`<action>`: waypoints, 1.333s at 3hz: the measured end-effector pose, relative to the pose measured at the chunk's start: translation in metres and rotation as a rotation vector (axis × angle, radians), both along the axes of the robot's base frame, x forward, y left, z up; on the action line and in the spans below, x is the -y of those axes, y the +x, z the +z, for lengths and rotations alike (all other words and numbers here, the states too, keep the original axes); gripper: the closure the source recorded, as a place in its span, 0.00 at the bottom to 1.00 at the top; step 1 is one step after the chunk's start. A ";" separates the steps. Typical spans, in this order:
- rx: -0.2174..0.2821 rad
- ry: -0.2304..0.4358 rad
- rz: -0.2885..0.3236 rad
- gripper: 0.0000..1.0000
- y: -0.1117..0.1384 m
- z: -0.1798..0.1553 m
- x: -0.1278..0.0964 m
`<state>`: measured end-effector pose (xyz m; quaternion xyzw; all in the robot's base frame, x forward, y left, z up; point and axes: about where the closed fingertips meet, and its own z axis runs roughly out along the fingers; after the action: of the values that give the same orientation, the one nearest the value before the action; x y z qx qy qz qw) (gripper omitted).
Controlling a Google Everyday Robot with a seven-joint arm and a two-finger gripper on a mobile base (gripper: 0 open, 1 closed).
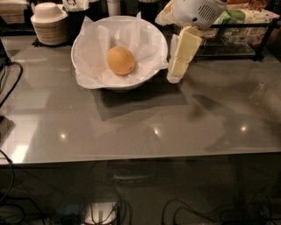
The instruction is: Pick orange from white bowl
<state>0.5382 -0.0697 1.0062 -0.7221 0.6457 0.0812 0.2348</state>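
gripper just right of white bowl rim | opening: cannot tell | arm cropped at top | orange unobstructed to its left

The orange is dull yellow-orange, plain and matte. The bowl around it is white, lined with white paper. The gripper, just right of the bowl's rim, is pale cream, below a white arm casing. The table is glossy grey with small bright glints. The stacked bowls at back left are beige.
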 end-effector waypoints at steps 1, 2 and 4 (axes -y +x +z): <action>-0.031 0.014 0.027 0.00 0.018 -0.007 -0.031; -0.062 0.022 0.059 0.00 0.028 -0.017 -0.060; -0.045 0.001 0.077 0.00 0.063 -0.025 -0.097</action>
<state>0.6014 0.0278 0.9808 -0.7442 0.6225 0.1069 0.2173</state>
